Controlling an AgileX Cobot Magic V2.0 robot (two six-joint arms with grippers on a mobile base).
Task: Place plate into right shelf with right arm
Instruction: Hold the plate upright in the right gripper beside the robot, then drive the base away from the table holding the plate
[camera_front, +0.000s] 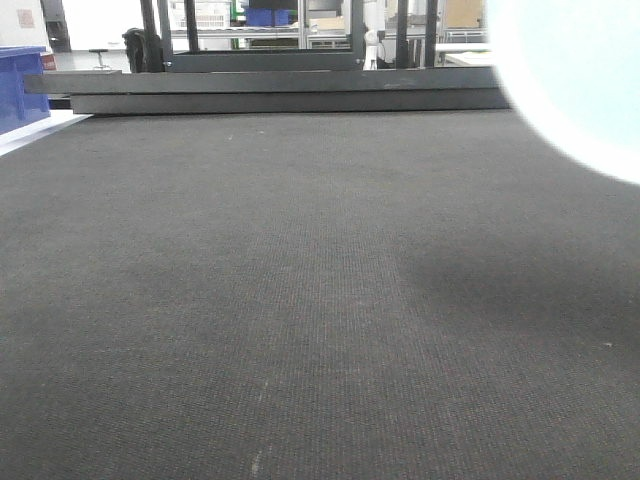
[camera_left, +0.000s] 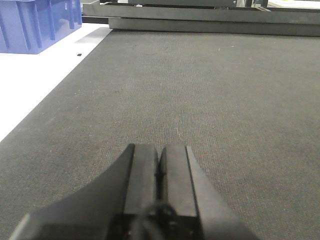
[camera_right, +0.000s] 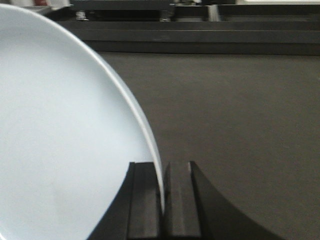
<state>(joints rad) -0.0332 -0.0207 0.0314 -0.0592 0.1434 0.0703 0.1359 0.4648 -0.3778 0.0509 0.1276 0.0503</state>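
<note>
The pale blue-white plate (camera_right: 60, 130) fills the left half of the right wrist view, held on edge above the dark mat. My right gripper (camera_right: 163, 167) is shut on the plate's rim, with one finger on each side of it. In the front view the plate (camera_front: 575, 75) shows as a blurred pale disc at the top right, close to the camera; the right gripper itself is hidden there. My left gripper (camera_left: 160, 149) is shut and empty, low over the mat. The right shelf is out of view.
A dark textured mat (camera_front: 300, 300) covers the table. Low dark metal rails (camera_front: 270, 92) run along its far edge. A blue plastic bin (camera_left: 35, 22) stands on a white surface at the far left, also visible as a blue bin (camera_front: 20, 85) in the front view.
</note>
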